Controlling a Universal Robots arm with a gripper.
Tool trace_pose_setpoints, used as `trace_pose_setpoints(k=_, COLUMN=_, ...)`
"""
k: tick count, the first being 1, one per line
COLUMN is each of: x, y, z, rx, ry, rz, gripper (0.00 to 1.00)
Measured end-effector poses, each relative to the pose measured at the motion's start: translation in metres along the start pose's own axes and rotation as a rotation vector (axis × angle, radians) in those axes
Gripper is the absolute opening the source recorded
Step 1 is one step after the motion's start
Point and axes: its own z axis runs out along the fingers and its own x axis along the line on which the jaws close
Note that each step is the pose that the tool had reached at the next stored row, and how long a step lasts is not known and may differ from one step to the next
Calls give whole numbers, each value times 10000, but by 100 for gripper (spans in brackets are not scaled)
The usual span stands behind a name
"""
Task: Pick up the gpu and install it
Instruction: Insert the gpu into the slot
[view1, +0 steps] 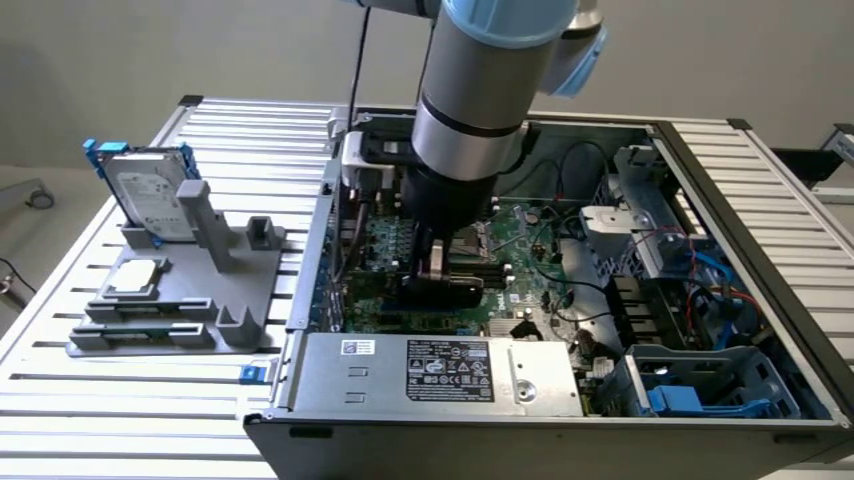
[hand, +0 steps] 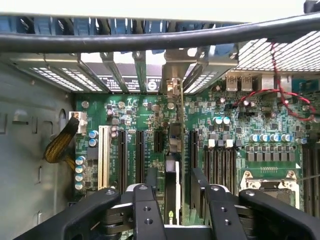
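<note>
The gripper (hand: 174, 172) straddled the gpu (hand: 172, 192) with fingers spread, a gap either side, holding nothing. The gpu stood edge-on in a motherboard (hand: 145, 107) slot, at about four o'clock from the hard drive (view1: 150, 195) in the exterior view. We judged that seating it well meant the card level, fully down, bracket (hand: 172, 86) flush with the case (hand: 30, 150). The power supply (view1: 347, 372) label's print we could not read.

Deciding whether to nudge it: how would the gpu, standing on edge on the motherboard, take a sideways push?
The gpu stands thin and tall on edge, so a sideways push would probably lever it against the motherboard rather than slide it. Its edge runs straight, so it is likely stiff and won't flex much.
</note>
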Motion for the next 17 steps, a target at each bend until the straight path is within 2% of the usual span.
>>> trace_pose_setpoints(k=5, x=-14, y=33, z=-220, rx=-31, ry=-1, rz=2, gripper=41)
trace_pose_setpoints(k=8, x=-20, y=46, z=-311, rx=-44, ry=-5, rz=2, gripper=38)
trace_pose_setpoints(k=9, x=-21, y=49, z=-327, rx=-45, ry=-6, rz=2, gripper=38)
trace_pose_setpoints(k=12, x=-22, y=50, z=-332, rx=-45, ry=-11, rz=1, gripper=20)
trace_pose_setpoints(k=13, x=-22, y=49, z=-332, rx=-45, ry=-13, rz=1, gripper=20)
trace_pose_setpoints(k=15, x=-21, y=50, z=-333, rx=-46, ry=-10, rz=1, gripper=11)
trace_pose_setpoints(k=17, x=-22, y=50, z=-333, rx=-46, ry=-9, rz=1, gripper=11)
